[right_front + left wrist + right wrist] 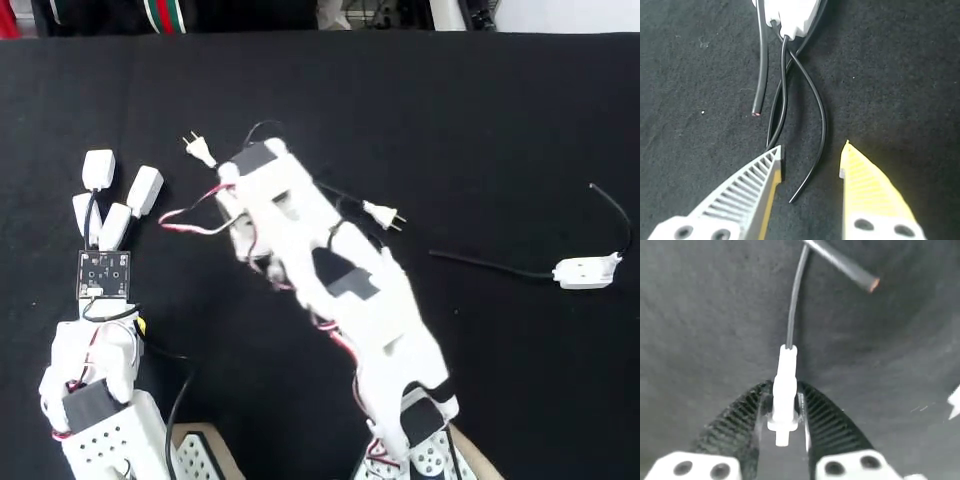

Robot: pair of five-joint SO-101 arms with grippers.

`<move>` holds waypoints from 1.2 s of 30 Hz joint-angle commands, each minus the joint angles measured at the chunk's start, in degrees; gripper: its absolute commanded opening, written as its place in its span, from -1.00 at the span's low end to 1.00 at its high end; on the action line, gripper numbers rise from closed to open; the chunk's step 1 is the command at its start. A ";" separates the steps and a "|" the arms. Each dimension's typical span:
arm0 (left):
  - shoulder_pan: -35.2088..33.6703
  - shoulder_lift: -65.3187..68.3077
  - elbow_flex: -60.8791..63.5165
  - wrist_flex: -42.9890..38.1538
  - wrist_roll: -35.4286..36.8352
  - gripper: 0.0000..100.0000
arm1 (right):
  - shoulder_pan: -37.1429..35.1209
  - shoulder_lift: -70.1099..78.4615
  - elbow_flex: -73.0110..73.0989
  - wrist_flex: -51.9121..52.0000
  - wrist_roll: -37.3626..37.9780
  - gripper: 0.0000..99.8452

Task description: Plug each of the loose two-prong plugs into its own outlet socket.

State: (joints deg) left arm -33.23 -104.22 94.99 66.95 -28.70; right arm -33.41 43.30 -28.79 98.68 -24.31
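Observation:
My right gripper (784,388) is shut on a white plug (786,365) just above the black cloth, and the plug's black cord (795,300) runs away from it. In the high view the right arm (300,230) stretches toward the far left and covers its own gripper. Two loose white two-prong plugs lie beside it, one (198,149) past its tip and one (384,213) to its right. My left gripper (812,152) is open over black cords (815,115) that lead to a cluster of several white sockets (115,195).
A single white socket (587,270) with a black cord lies at the far right. A cut cable end (867,282) lies near the held plug, and another cut end (756,113) lies ahead of the left gripper. Black cloth (480,120) covers the table.

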 commanded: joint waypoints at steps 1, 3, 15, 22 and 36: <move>-0.57 -0.18 -0.48 -0.88 -0.35 -0.62 | 6.86 -0.48 0.84 2.20 22.07 -0.98; -0.57 -0.18 -0.48 -0.88 -0.35 -0.62 | 9.32 -0.66 3.30 2.29 27.87 -0.98; -0.57 -0.18 -0.31 -0.88 -0.35 -0.62 | 12.75 -0.66 16.57 2.46 48.97 -0.90; -0.48 -0.18 -0.22 -0.88 -0.35 -0.62 | 12.48 -0.66 16.40 2.46 49.05 -0.55; -0.48 -0.18 -0.22 -0.88 -0.44 -0.62 | 12.75 -0.66 10.68 2.55 50.46 -0.64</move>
State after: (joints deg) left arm -33.23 -104.22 94.99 66.95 -28.70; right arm -21.71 42.86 -15.34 99.38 24.57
